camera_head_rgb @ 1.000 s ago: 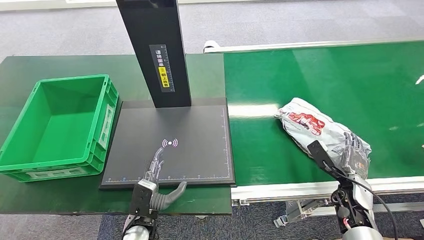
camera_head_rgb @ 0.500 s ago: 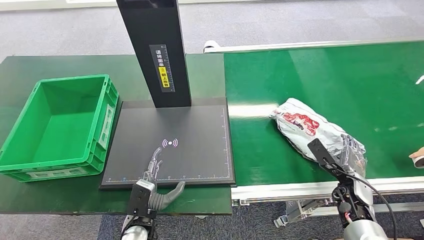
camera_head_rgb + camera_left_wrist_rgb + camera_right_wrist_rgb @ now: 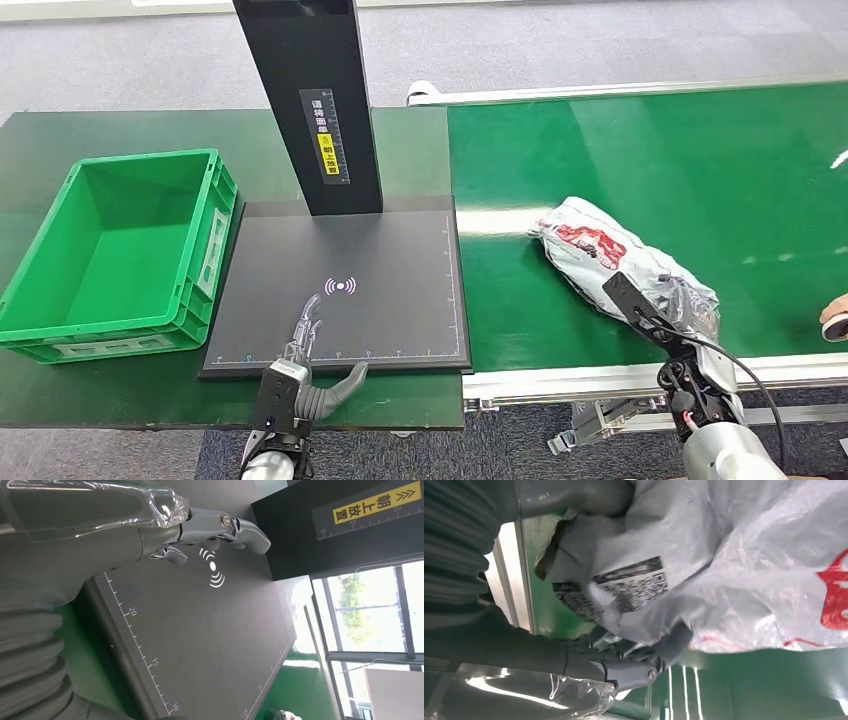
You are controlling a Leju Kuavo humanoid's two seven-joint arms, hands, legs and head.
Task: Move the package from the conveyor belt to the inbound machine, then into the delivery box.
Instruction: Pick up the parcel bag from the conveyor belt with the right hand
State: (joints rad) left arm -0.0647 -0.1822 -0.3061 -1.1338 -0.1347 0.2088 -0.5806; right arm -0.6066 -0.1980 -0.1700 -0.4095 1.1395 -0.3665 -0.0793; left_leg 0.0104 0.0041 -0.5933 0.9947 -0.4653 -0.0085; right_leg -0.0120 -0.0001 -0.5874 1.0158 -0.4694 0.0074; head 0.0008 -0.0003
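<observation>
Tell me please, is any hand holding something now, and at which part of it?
The right hand grips the grey plastic package at its end nearest the robot, beside the printed label. The left hand holds nothing.

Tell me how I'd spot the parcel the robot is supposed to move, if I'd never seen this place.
Find the long bright green conveyor belt on the right side. Near its front edge lies the package, a crumpled grey plastic mailing bag with red printing, its near end wrapped by the fingers of the right hand. It is the one soft, wrinkled thing there; the black scanner plate and green crate are rigid.
</observation>
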